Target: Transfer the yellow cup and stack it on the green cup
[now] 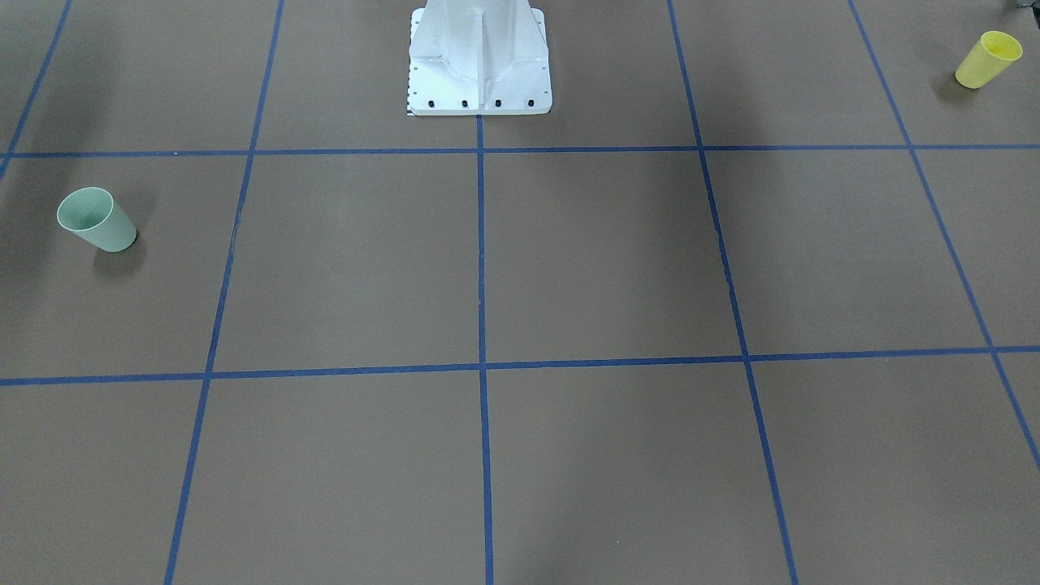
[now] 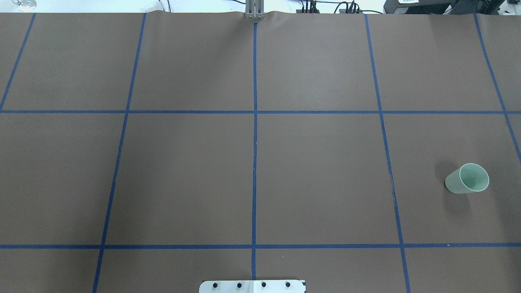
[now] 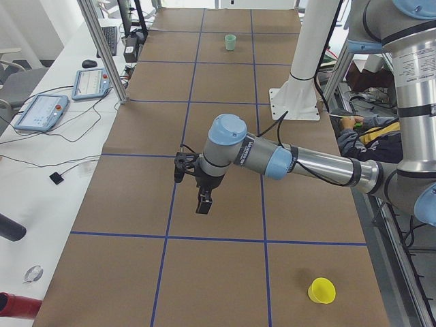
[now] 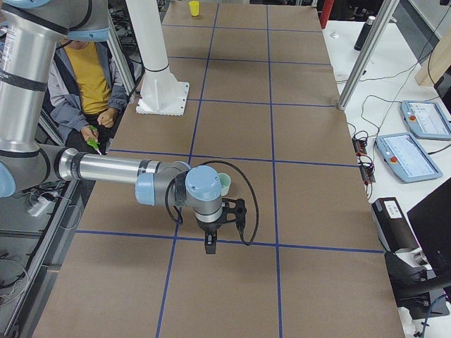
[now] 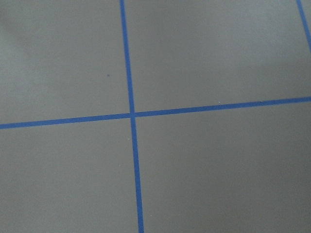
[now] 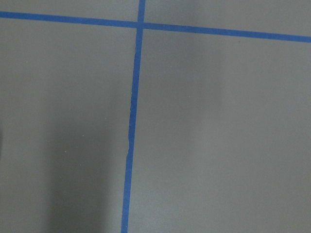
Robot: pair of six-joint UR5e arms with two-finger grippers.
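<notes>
At opposite ends of the bench, yellow cup and green cup stand untouched; nothing done yet. Both left claw and right claw hover, holding neither cup; both are open.

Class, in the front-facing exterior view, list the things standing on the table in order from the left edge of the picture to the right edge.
green cup → white robot base → yellow cup

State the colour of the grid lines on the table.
The grid lines are blue, clearest in the overhead exterior view.
</notes>
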